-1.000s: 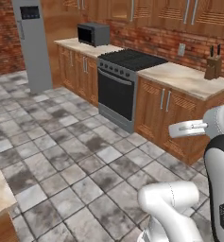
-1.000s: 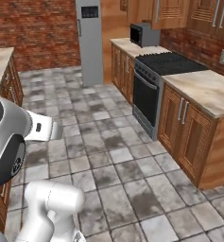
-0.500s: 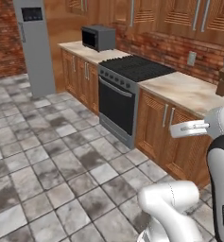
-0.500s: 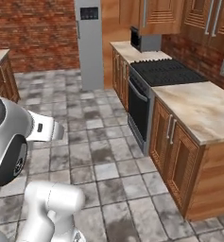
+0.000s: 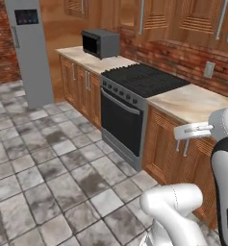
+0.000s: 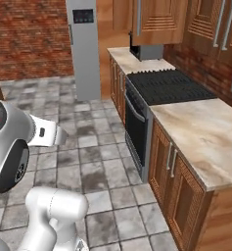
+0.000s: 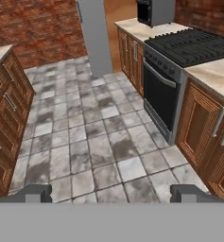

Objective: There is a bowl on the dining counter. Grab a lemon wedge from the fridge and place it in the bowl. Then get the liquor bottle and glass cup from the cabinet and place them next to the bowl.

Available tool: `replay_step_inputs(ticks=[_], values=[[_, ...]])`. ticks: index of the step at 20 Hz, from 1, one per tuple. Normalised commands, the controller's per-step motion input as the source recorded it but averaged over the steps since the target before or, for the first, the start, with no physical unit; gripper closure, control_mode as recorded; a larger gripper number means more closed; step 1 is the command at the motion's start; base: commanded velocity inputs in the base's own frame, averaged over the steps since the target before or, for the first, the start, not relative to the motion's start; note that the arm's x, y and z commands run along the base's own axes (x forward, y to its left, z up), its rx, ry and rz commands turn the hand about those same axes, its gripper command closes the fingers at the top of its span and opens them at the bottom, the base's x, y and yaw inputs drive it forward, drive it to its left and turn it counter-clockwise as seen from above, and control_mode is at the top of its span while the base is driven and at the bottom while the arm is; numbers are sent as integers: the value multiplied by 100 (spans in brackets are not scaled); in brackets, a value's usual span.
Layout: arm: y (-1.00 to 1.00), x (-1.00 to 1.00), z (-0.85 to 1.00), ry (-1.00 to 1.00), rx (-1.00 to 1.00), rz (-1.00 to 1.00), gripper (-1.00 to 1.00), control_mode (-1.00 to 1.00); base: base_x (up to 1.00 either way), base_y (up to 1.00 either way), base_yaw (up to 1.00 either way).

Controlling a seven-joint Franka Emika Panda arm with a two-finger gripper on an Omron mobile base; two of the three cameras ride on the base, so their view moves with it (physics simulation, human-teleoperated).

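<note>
My gripper (image 7: 111, 193) hangs empty, jaws wide apart, at the bottom of the hand view over the tiled floor (image 7: 90, 142). The fridge (image 7: 94, 35) stands at top centre, the stove (image 7: 172, 71) at right.

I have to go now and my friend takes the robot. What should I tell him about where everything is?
Gripper: open, holding nothing, pointing out over the tiled floor.
Fridge: straight ahead at the far end of the kitchen, door shut.
Stove and microwave: along the counter to the right.
Upper cabinets: a door open above the stove, the others in view shut.
Done: nothing yet; bowl, lemon wedge, bottle and glass not seen.
Left: reach the fridge, fetch the lemon wedge, then everything else.
</note>
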Motion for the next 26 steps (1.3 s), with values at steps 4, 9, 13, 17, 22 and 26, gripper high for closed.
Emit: replay_step_inputs(ticks=[4,9,13,17,22,26], values=[[0,0,0,0,0,0,-100,100,100,0,-3],[0,0,0,0,0,0,-100,100,100,17,-6],[0,0,0,0,0,0,-100,100,100,26,-9],[0,0,0,0,0,0,-100,100,100,25,-18],[0,0,0,0,0,0,-100,100,100,21,-27],[0,0,0,0,0,0,-100,100,98,23,-35]])
